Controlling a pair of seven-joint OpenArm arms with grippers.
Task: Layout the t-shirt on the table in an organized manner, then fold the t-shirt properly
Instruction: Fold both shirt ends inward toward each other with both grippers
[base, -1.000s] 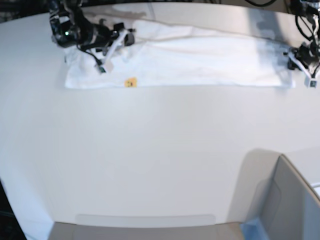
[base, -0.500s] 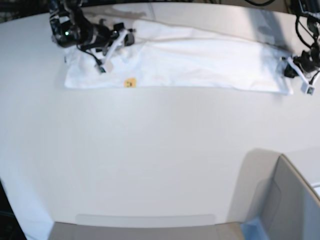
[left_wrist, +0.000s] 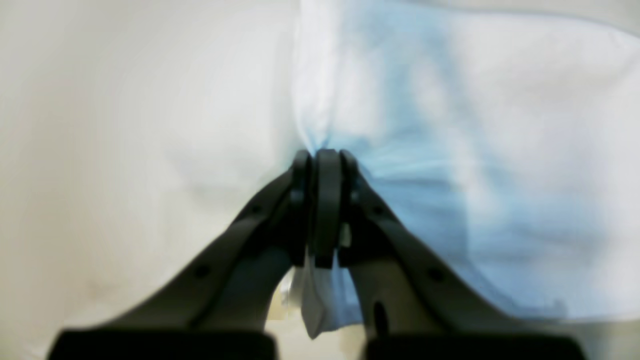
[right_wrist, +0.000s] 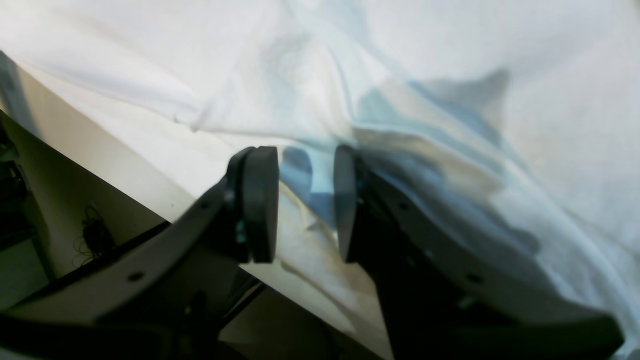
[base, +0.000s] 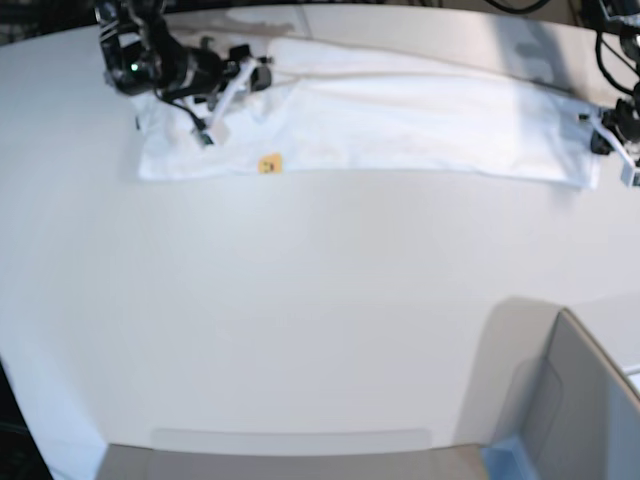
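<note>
I see the left gripper (left_wrist: 327, 165) has just clenched on the shirt (base: 400, 125) hem at the table's (base: 300, 330) far-right edge and tugs it outward; right gripper (right_wrist: 305, 200) gapes over cloth, so spreading continues.

White t-shirt (base: 400, 125), small yellow-orange print spot; white table (base: 300, 320).

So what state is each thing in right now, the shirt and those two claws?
t-shirt: folded into a long band, lying flat along the far side of the table, one end pinched.
left gripper: shut on the t-shirt, cloth bunched between its tips.
right gripper: jaws apart, nothing between them, hovering over the t-shirt's other end.
grey box: at the near corner, open side up.
</note>
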